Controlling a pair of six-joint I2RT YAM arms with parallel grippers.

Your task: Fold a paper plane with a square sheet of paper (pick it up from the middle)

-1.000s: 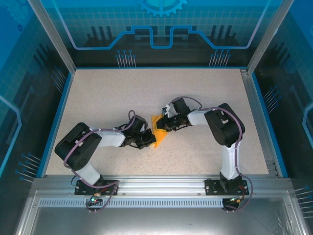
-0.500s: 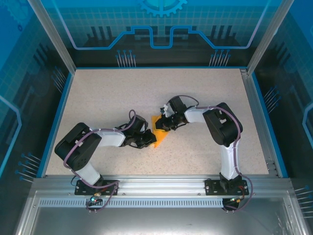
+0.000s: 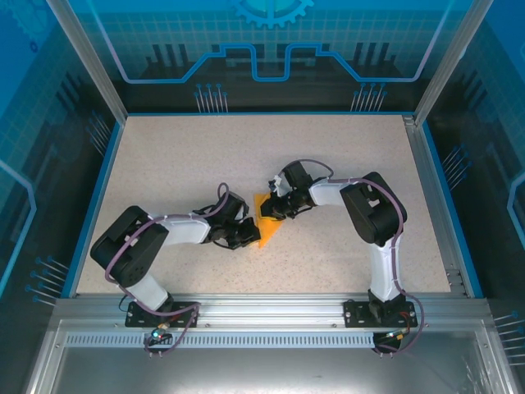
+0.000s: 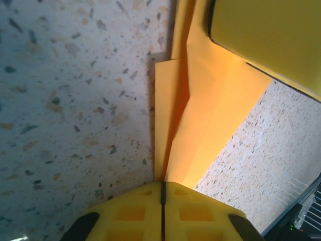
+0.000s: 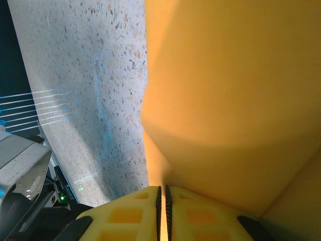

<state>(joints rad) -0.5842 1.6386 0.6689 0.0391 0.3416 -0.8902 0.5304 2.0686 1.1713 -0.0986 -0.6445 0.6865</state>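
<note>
Left hand pinches creased orange paper, right hand slightly open over it

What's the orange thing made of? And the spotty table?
The orange sheet looks like thin matte paper: sharp creases, flat layered folds. The table seems a hard, smooth speckled top, maybe laminate or stone; faint reflections in the right wrist view suggest slight gloss.

No text, label, brand or number can be read — none anywhere.
</note>
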